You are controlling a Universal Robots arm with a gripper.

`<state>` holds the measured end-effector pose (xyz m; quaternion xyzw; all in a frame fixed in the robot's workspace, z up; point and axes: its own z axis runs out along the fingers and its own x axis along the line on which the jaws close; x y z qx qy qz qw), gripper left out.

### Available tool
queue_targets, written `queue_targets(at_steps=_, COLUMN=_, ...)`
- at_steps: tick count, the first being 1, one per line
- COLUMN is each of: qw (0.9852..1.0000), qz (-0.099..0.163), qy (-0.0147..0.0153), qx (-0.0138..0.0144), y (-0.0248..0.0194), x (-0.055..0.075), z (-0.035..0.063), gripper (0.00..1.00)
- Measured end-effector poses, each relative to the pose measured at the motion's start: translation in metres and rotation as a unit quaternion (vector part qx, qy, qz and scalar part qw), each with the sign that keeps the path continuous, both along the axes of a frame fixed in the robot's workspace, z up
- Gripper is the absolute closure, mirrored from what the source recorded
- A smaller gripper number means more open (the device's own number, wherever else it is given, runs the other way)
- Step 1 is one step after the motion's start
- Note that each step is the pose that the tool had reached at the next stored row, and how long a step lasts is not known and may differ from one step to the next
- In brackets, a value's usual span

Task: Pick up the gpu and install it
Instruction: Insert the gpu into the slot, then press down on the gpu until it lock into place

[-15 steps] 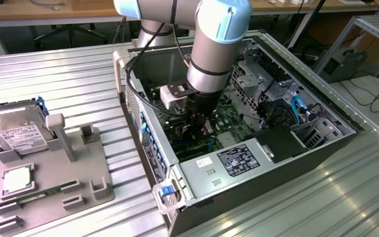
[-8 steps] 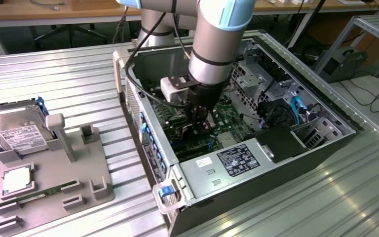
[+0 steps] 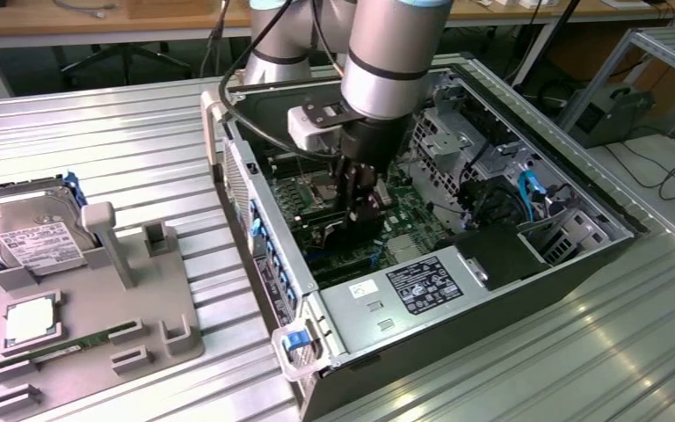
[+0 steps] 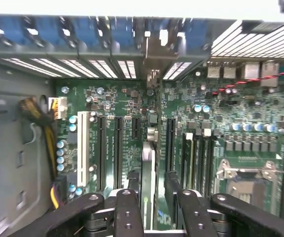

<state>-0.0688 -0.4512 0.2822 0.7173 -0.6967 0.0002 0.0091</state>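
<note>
Exterior view shows you the arm reaching down into the open computer case point(image 3: 548, 290), with the gripper point(image 3: 361, 215) low over the motherboard point(image 3: 414, 229). The pickup looks done. In the wrist view the gripper point(image 4: 149, 210) is clamped on the gpu point(image 4: 148, 173), which you see edge-on as a thin pale-green card standing upright between the fingers point(image 4: 128, 215). Its metal bracket point(image 4: 153, 54) reaches toward the case's rear slot wall point(image 4: 83, 66).

The card sits in line with the expansion slots point(image 4: 117, 148), between the dark slots on either side of it. Whether its edge is fully seated in a slot you cannot tell from here, so treat the install as under way, not finished, with the grip not yet let go.

As for containers: the case holds the motherboard, a bare processor socket point(image 4: 243, 175) beyond the slots, and the power supply point(image 3: 414, 286) at its near end. Outside the case, the grey parts tray point(image 3: 179, 347) holds the hard drive point(image 3: 27, 233), a memory stick point(image 3: 62, 349) and a processor chip point(image 3: 29, 318).
</note>
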Motion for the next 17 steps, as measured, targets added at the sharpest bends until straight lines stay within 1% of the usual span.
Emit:
queue_targets(at_steps=5, qw=1.0000, qz=0.000, qy=-0.0003, qx=0.0001, y=0.0001, x=0.0000, z=0.0005, gripper=0.66)
queue_targets(at_steps=8, qw=1.0000, qz=0.000, qy=-0.0003, qx=0.0000, y=0.0001, x=0.0000, z=0.0006, gripper=0.85)
queue_targets(at_steps=9, qw=1.0000, qz=0.000, qy=-0.0003, qx=0.0000, y=0.0001, x=0.0000, z=0.0006, gripper=0.89)
queue_targets(at_steps=17, qw=1.0000, qz=0.000, qy=-0.0003, qx=0.0000, y=0.0001, x=0.0000, z=0.0006, gripper=0.89)
